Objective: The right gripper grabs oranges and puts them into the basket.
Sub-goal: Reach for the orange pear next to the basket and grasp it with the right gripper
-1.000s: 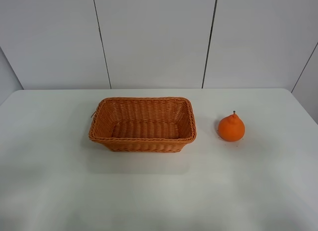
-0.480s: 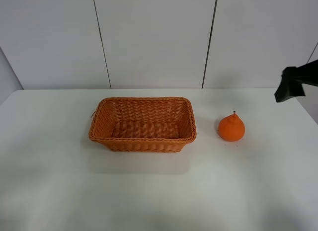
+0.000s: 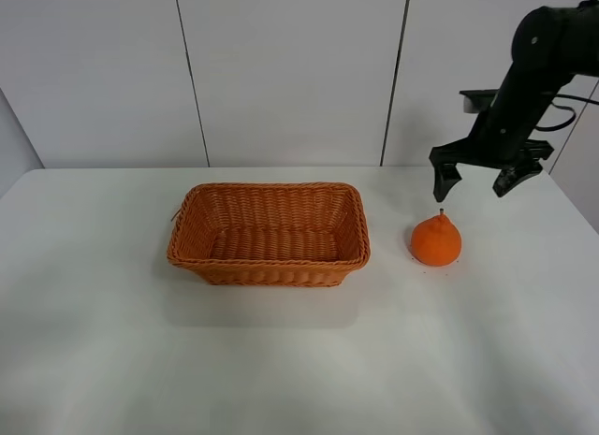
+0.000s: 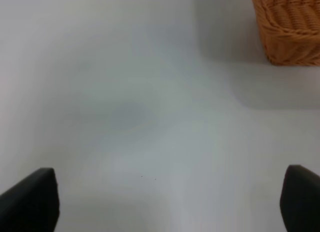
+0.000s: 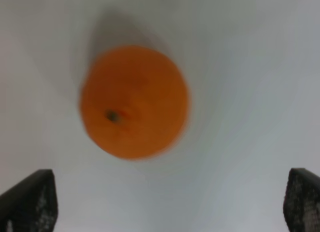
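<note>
Left gripper (image 4: 165, 202), seen in its wrist view only: jaws spread wide over the white table (image 3: 112, 341), holding nothing. Rectangular orange-brown woven wicker basket (image 3: 271, 272) sits mid-table, unmoved. To its right and apart from it, the bright orange knob-topped fruit (image 3: 436, 240) stands upright on the table, same spot. Black two-fingered right gripper (image 3: 471, 190), at the frame edge half a second ago, now hangs just above the fruit, jaws wide, empty.
</note>
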Controlling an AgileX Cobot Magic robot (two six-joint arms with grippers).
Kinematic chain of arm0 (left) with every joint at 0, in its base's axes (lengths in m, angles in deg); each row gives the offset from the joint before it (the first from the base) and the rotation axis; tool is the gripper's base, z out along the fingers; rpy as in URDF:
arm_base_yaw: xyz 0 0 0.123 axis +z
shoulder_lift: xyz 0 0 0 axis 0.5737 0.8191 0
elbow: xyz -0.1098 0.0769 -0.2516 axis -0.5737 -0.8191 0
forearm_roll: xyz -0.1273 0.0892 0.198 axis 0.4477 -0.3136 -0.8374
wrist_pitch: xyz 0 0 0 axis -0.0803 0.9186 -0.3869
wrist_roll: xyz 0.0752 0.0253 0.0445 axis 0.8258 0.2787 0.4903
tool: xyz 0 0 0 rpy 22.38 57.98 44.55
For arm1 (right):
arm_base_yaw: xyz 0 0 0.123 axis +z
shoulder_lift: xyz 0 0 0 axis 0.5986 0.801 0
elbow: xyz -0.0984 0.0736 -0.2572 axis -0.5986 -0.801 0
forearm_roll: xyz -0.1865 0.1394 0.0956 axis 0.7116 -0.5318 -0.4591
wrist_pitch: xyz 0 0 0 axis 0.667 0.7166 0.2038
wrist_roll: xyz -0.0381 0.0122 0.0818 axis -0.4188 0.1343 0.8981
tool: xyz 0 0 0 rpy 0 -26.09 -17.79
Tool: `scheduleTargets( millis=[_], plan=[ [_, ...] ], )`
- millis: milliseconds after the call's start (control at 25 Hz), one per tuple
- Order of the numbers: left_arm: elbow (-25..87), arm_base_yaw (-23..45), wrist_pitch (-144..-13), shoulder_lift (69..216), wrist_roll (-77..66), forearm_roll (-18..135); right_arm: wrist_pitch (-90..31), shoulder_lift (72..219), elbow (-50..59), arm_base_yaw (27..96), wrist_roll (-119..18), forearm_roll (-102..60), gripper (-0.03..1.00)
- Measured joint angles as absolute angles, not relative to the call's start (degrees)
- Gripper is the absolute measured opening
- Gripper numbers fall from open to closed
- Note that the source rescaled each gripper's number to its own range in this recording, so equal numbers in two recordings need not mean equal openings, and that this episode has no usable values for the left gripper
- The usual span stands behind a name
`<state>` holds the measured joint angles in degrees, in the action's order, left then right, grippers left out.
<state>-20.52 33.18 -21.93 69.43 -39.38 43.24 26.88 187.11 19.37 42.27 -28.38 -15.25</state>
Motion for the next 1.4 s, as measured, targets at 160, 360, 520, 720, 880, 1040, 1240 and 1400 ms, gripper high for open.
scheduleTargets(
  millis=[160,360,520,720,880,1040,1240,1400],
  plan=[
    [-20.52,33.18,-21.93,69.43,-39.38,43.24,26.48,190.64,19.90,44.21,-28.70,-15.47,1.00],
    [-20.52,33.18,-21.93,69.43,-39.38,43.24,23.76,193.35,19.90,44.18,-27.61,-15.07,1.00],
    [-20.52,33.18,-21.93,69.43,-39.38,43.24,22.23,195.94,19.98,43.85,-27.61,-15.07,1.00],
    [-20.52,33.18,-21.93,69.43,-39.38,43.24,18.87,199.55,19.98,43.85,-27.61,-15.20,1.00],
    [-20.52,33.18,-21.93,69.43,-39.38,43.24,17.34,201.20,19.98,43.85,-27.61,-15.28,1.00],
    [-20.52,33.18,-21.93,69.43,-39.38,43.24,17.28,201.45,19.98,43.85,-27.61,-15.59,1.00],
    [-20.52,33.18,-21.93,69.43,-39.38,43.24,17.28,201.49,19.98,43.85,-27.61,-16.53,1.00],
    [-20.52,33.18,-21.93,69.43,-39.38,43.24,17.29,201.49,19.98,43.85,-27.61,-16.70,0.94]
  ],
)
